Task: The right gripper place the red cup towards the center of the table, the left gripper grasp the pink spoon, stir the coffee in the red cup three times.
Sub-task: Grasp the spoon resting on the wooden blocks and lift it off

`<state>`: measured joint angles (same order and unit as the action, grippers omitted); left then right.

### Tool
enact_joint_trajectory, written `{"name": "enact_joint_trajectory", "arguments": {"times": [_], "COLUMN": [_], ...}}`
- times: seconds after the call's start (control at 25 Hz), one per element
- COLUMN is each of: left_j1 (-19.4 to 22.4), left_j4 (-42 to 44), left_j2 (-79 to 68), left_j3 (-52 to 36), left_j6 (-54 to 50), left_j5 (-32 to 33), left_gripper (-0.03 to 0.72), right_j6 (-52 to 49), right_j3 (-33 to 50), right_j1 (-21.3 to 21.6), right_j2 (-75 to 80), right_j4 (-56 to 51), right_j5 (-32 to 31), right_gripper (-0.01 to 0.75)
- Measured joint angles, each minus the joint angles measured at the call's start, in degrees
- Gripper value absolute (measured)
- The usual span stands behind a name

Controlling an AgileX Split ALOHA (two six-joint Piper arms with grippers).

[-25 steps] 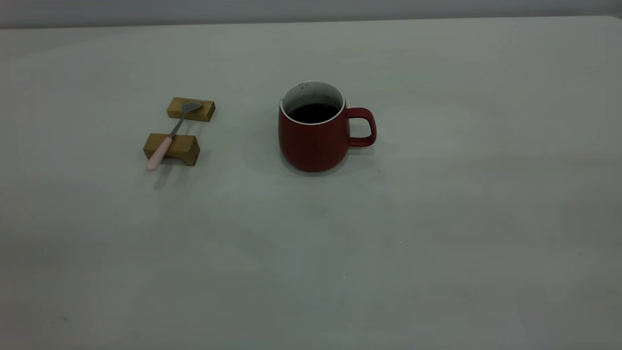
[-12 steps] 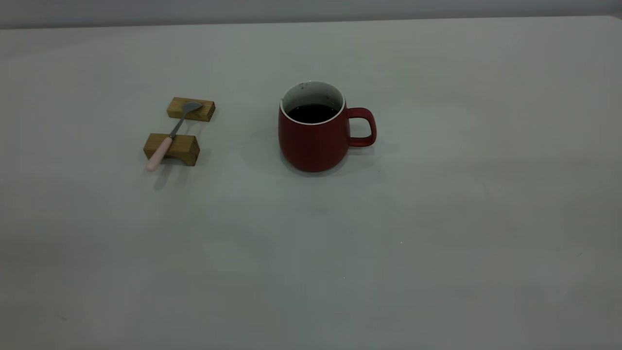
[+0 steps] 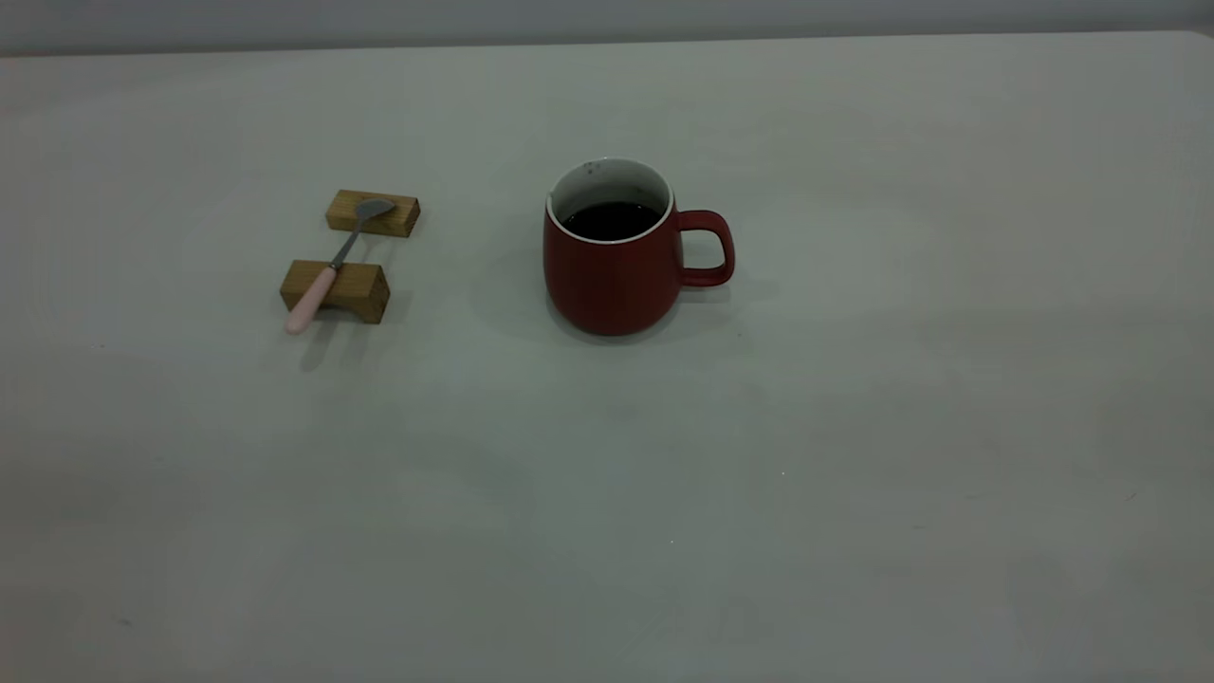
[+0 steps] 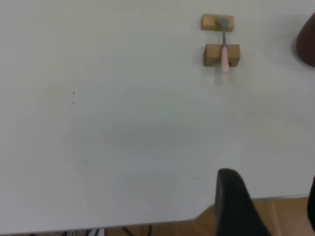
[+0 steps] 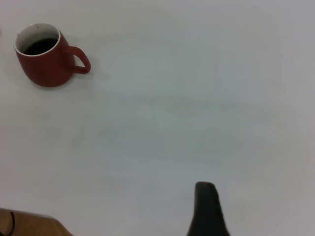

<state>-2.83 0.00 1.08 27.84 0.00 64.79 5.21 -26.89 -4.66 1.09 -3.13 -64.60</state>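
Nothing has shifted over the last second: cup (image 3: pixel 612 249) stands mid-table (image 3: pixel 854 427), spoon (image 3: pixel 327 268) across 2 wooden blocks (image 3: pixel 335 289) at left. Left tool (image 4: pixel 236 204) and right tool (image 5: pixel 206 209) hang back near the table edge, left part open, right open; spoon pickup not begun.

red cup (image 3: pixel 612 275) upright, holds coffee (image 3: pixel 612 220) | pink spoon (image 3: pixel 334 260) across two wooden blocks (image 3: pixel 336 290) | table (image 3: pixel 854 427)

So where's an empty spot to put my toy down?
The off-white table is bare right of the dark red cup, and across the whole near side. A smaller gap lies between the cup and the tan wooden blocks carrying the pink-handled spoon.
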Motion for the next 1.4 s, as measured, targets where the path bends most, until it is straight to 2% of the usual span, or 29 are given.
{"name": "enact_joint_trajectory", "arguments": {"times": [0.28,0.36,0.52,0.8,1.0,1.12,1.4], "left_j1": [0.0,0.0,0.1,0.1,-0.7,-1.9,-4.0], "left_j4": [0.0,0.8,1.8,0.6,-1.8,-2.0,-2.2], "left_j2": [-1.0,-5.0,-18.8,-48.6,-67.3,-78.4,-99.6], "left_j3": [0.2,1.1,1.9,5.3,7.9,11.0,20.8], "left_j6": [-2.3,-3.2,-4.8,-6.5,-6.5,-6.5,-6.4], "left_j5": [-0.2,-2.2,-10.4,-28.9,-37.9,-41.0,-43.3], "left_gripper": [0.432,0.437,0.485,0.645,0.666,0.666,0.666], "right_j6": [0.0,0.0,0.0,0.0,0.0,0.0,0.0], "right_j3": [0.0,0.0,0.0,0.0,0.0,0.0,0.0], "right_j1": [0.0,0.0,0.0,0.0,0.0,0.0,0.0], "right_j2": [0.0,0.0,0.0,0.0,0.0,0.0,0.0], "right_j4": [0.0,0.0,0.0,0.0,0.0,0.0,0.0], "right_j5": [0.0,0.0,0.0,0.0,0.0,0.0,0.0], "right_gripper": [0.591,0.591,0.591,0.591,0.591,0.591,0.591]}}
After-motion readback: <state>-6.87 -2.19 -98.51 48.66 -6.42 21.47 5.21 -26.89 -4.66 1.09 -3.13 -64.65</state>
